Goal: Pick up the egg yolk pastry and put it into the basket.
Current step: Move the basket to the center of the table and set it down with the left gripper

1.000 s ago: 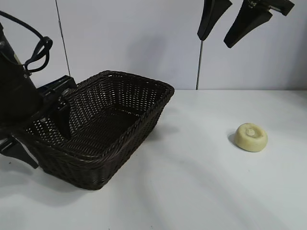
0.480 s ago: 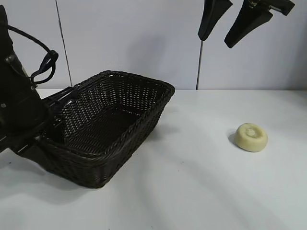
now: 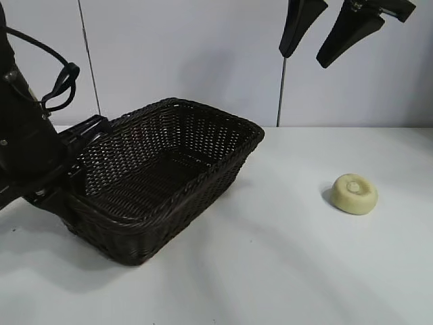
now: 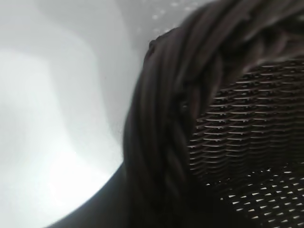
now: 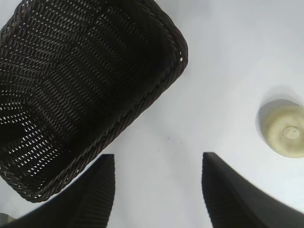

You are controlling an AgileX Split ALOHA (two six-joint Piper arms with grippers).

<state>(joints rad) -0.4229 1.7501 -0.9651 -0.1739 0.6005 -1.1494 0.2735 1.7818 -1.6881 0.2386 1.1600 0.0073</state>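
The egg yolk pastry (image 3: pixel 354 193), a small pale-yellow puck with a dimpled top, lies alone on the white table at the right; the right wrist view also shows this pastry (image 5: pixel 286 130). The dark woven basket (image 3: pixel 226 118) stands at the left. My left gripper (image 3: pixel 67 191) is shut on the basket's left rim. In the left wrist view the braided rim (image 4: pixel 161 118) runs up the middle, with the dark fingers showing at the bottom on either side. High above the table, my right gripper (image 3: pixel 304 59) hangs open with nothing in it, between basket and pastry (image 5: pixel 159 156).
A pale wall with vertical seams runs along the back of the white table (image 3: pixel 284 271). Bare tabletop lies between the basket and the pastry, and in front of both.
The left gripper has closed on the basket's left rim. The basket has turned and slid, its far right corner now farther right. The right gripper and the pastry have not moved.
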